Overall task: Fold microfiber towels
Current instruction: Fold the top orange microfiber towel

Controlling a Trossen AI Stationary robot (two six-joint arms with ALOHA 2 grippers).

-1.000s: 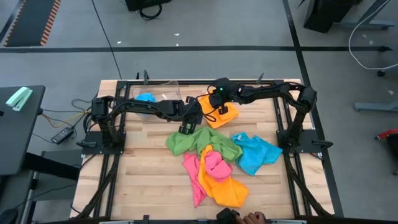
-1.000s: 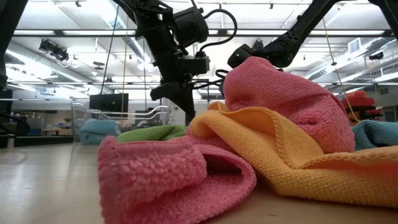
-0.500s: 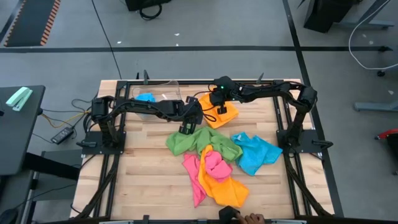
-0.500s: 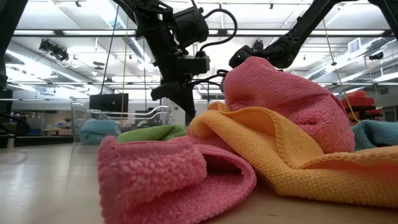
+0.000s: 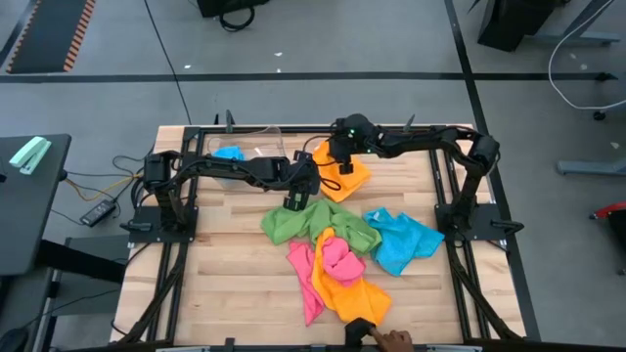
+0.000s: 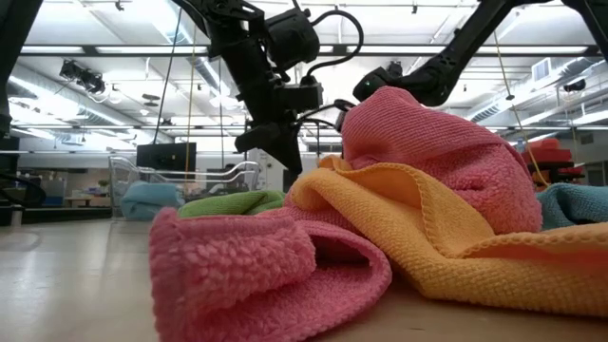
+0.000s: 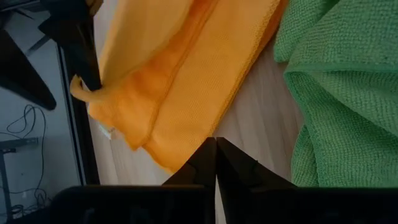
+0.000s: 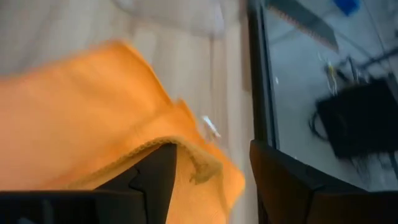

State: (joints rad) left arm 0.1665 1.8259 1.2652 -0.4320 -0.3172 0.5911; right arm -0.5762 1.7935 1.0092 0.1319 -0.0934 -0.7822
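Six towels show from above: two orange, two blue, one green and one pink. One orange towel (image 5: 344, 176) lies folded near the far edge of the table (image 5: 225, 264). The green towel (image 5: 313, 223) is spread loosely at the middle, just in front of it. A pink towel (image 5: 328, 262) and the second orange towel (image 5: 354, 288) lie heaped together toward the near edge, with a blue towel (image 5: 401, 240) crumpled beside them on the right arm's side. The second blue towel (image 5: 229, 154) sits inside the one clear bin (image 5: 256, 147) at the far left corner.

The right end effector (image 5: 341, 164) is over the far part of the folded orange towel, its fingers spread apart with a raised fold of the cloth's edge between them. The left end effector (image 7: 215, 163) is low over bare wood between the folded orange towel and the green one, its fingers pressed together on nothing.

No writing or labels can be read.
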